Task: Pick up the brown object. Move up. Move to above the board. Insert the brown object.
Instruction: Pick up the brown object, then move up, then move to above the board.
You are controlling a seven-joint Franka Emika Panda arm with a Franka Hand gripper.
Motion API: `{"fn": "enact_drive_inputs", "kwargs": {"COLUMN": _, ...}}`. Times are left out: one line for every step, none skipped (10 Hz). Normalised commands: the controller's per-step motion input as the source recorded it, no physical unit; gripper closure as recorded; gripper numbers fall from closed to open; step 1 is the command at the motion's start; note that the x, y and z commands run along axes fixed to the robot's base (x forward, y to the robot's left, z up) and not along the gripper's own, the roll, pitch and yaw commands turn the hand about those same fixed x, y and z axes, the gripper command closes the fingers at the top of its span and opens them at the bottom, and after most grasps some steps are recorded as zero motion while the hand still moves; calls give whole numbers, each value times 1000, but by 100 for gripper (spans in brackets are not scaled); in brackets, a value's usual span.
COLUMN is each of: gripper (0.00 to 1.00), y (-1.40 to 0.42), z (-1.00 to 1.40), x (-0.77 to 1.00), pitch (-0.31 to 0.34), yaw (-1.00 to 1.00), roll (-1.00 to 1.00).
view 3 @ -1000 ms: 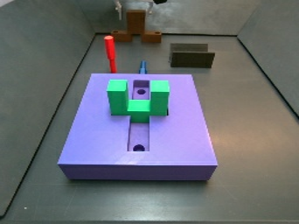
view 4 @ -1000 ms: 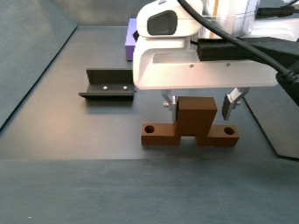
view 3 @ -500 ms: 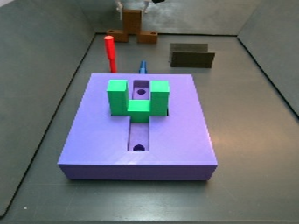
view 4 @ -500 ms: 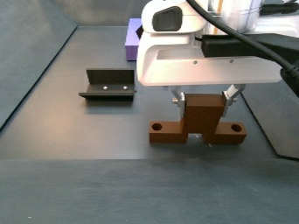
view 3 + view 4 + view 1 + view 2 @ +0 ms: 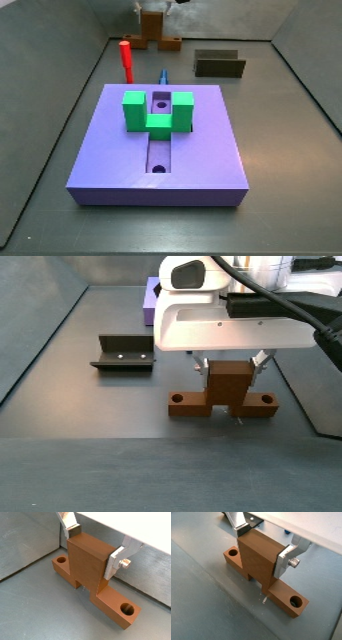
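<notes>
The brown object (image 5: 90, 567) is a long orange-brown bar with a round hole at each end and a tall upright block in its middle. It sits low at the floor near the far wall (image 5: 156, 33) and also shows in a side view (image 5: 225, 401). My gripper (image 5: 93, 546) is straight above it, its silver fingers (image 5: 286, 558) pressed on both sides of the upright block. It also shows in a side view (image 5: 230, 366). The purple-blue board (image 5: 201, 150), with its groove and green U-shaped block (image 5: 158, 112), lies well apart in the middle of the floor.
A red peg (image 5: 127, 60) stands upright by the board's far left corner, with a small blue peg (image 5: 163, 75) beside it. A dark olive block (image 5: 219, 65) lies at the back right. The fixture (image 5: 120, 353) stands in front of the gripper. Grey walls enclose the floor.
My fingers have closed in on the upright block. The gripper and the brown object have shifted slightly to the right in the side view.
</notes>
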Motion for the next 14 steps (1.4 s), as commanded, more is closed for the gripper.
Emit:
{"fn": "enact_drive_inputs", "kwargs": {"gripper": 100, "y": 0, "z": 0, "x": 0, "pitch": 0, "yaw": 0, "roll": 0}}
{"fn": "enact_drive_inputs", "kwargs": {"gripper": 100, "y": 0, "z": 0, "x": 0, "pitch": 0, "yaw": 0, "roll": 0}}
{"fn": "enact_drive_inputs", "kwargs": {"gripper": 100, "y": 0, "z": 0, "x": 0, "pitch": 0, "yaw": 0, "roll": 0}}
{"fn": "enact_drive_inputs", "kwargs": {"gripper": 100, "y": 0, "z": 0, "x": 0, "pitch": 0, "yaw": 0, "roll": 0}}
{"fn": "enact_drive_inputs", "kwargs": {"gripper": 100, "y": 0, "z": 0, "x": 0, "pitch": 0, "yaw": 0, "roll": 0}}
{"fn": "enact_drive_inputs", "kwargs": {"gripper": 100, "y": 0, "z": 0, "x": 0, "pitch": 0, "yaw": 0, "roll": 0}}
{"fn": "enact_drive_inputs", "kwargs": {"gripper": 100, "y": 0, "z": 833, "x": 0, "pitch": 0, "yaw": 0, "roll": 0}}
{"fn": "enact_drive_inputs", "kwargs": {"gripper": 100, "y": -82, "z": 771, "x": -25, "pitch": 28, "yaw": -48, "roll": -13}}
{"fn": "enact_drive_inputs", "kwargs": {"gripper": 100, "y": -59, "z": 550, "x": -49, "pitch": 40, "yaw": -49, "roll": 27}}
{"fn": "enact_drive_inputs", "kwargs": {"gripper": 100, "y": -29, "z": 268, "x": -24, "pitch": 30, "yaw": -21, "roll": 65}}
{"fn": "enact_drive_inputs", "kwargs": {"gripper": 100, "y": 0, "z": 1400, "x": 0, "pitch": 0, "yaw": 0, "roll": 0}}
{"fn": "enact_drive_inputs", "kwargs": {"gripper": 100, "y": 9, "z": 1400, "x": -13, "pitch": 14, "yaw": 5, "roll": -21}}
{"fn": "enact_drive_inputs", "kwargs": {"gripper": 100, "y": -4, "z": 1400, "x": -52, "pitch": 25, "yaw": 3, "roll": 9}}
{"fn": "enact_drive_inputs", "kwargs": {"gripper": 100, "y": -2, "z": 1400, "x": -27, "pitch": 11, "yaw": 4, "roll": 17}}
